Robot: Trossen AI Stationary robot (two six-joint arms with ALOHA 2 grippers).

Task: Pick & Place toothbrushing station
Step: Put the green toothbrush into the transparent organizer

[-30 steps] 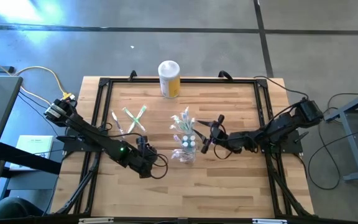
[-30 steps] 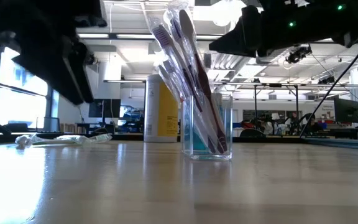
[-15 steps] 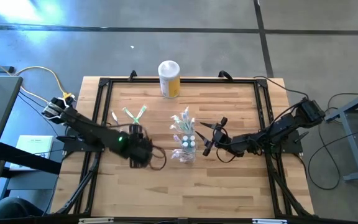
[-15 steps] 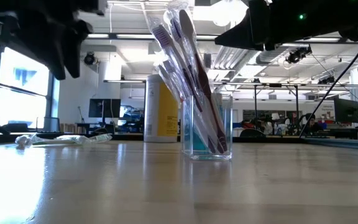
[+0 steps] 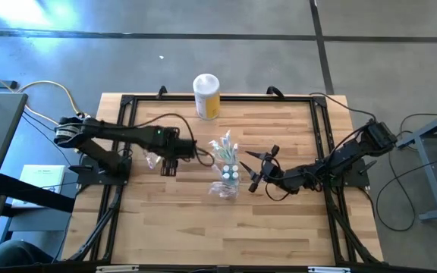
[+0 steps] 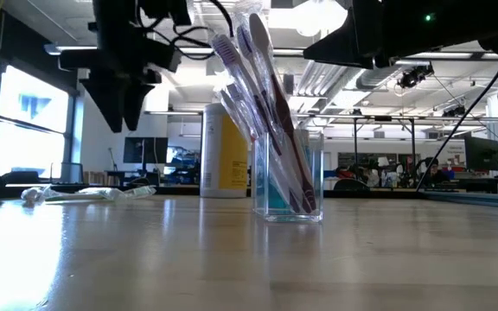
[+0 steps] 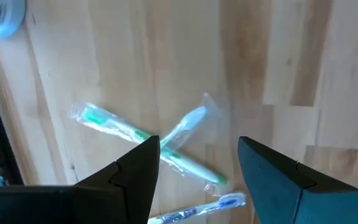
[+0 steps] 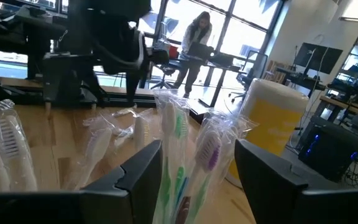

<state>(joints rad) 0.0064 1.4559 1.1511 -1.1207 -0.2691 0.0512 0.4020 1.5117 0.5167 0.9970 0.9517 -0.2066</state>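
Overhead looks straight down; low looks level across table; both share cup (image 5: pixel 227 182).

cup (image 5: pixel 227 184): clear, upright, mid-table | wrapped brushes (image 5: pixel 224 152) inside (leaning) | loose brushes (image 7: pixel 148 140): crossed, flat

Near the middle of the table (image 5: pixel 279 227) stands the cup (image 5: pixel 227 184), with wrapped toothbrushes (image 5: pixel 224 152) leaning in it. To its left, loose toothbrushes (image 7: pixel 148 140) lie crossed on the wood, my left gripper (image 5: pixel 167 158) above them. My right gripper (image 5: pixel 256 167) hangs just right of the cup. The canister (image 5: pixel 206 95) stands behind, at the far edge.
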